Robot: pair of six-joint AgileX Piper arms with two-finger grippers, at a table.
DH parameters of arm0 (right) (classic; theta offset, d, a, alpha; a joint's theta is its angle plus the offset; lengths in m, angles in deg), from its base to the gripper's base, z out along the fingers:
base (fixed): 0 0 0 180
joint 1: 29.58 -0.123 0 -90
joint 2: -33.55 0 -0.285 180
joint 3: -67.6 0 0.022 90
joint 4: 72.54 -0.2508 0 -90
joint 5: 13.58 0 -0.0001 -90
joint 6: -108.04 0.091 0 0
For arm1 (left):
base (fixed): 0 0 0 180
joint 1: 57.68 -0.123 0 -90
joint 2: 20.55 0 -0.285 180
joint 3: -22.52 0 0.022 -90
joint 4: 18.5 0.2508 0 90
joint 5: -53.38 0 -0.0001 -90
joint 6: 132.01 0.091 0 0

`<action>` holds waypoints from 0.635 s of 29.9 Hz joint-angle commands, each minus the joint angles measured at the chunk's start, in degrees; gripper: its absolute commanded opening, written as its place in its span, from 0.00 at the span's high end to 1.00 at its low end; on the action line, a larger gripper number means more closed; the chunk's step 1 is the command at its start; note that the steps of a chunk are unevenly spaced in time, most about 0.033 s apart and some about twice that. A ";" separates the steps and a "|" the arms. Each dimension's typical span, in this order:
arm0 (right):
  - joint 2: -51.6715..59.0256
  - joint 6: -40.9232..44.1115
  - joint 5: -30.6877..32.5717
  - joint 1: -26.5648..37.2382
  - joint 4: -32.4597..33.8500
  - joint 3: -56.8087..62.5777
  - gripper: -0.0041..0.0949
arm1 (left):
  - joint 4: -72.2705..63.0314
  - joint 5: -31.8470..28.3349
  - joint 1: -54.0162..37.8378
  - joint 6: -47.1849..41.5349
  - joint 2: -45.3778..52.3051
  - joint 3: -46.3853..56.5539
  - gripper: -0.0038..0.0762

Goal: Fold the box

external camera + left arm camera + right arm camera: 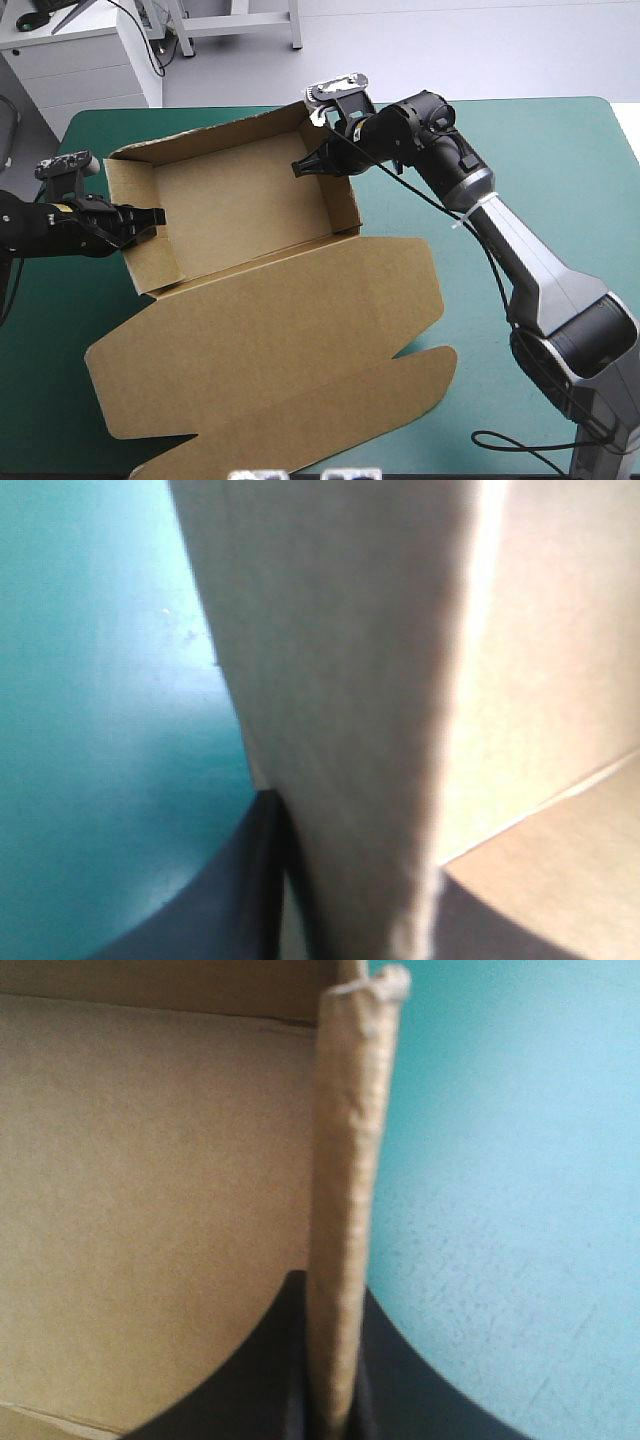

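Box (240,205), walls raised, held above teal-green cover (545,165)

The brown box (240,205), a cut sheet of corrugated board, is held up as an open tray with its four walls raised. It sits askew in the upper left and centre of the high view. Its lid (270,330) lies flat and unfolded across the lower middle, with rounded flaps along its lower edge.

Desk (560,180) in a teal-green cover (60,330), beneath the lifted brown box (240,205), an open tray with raised walls at the far left, its lid (270,345) spread flat toward the near edge.
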 commanded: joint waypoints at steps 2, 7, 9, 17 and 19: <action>3.18 1.86 1.86 -0.09 2.56 -1.81 0.97 | -9.31 -6.85 2.42 2.03 0.22 -1.63 0.96; 2.30 3.73 1.72 -0.09 2.45 2.72 0.97 | -6.11 -8.88 9.28 2.03 -4.59 -1.63 0.96; 2.16 4.10 2.08 -0.09 2.45 5.90 0.97 | -1.65 -10.24 12.77 0.84 -7.29 -1.63 0.96; 2.16 6.17 0.75 -0.09 1.26 17.36 0.98 | 15.32 -12.88 23.46 -8.53 -13.43 -2.79 0.96; 2.16 6.29 -0.35 -0.09 0.00 19.00 0.98 | 17.43 -12.11 24.81 -9.54 -14.99 -3.81 0.96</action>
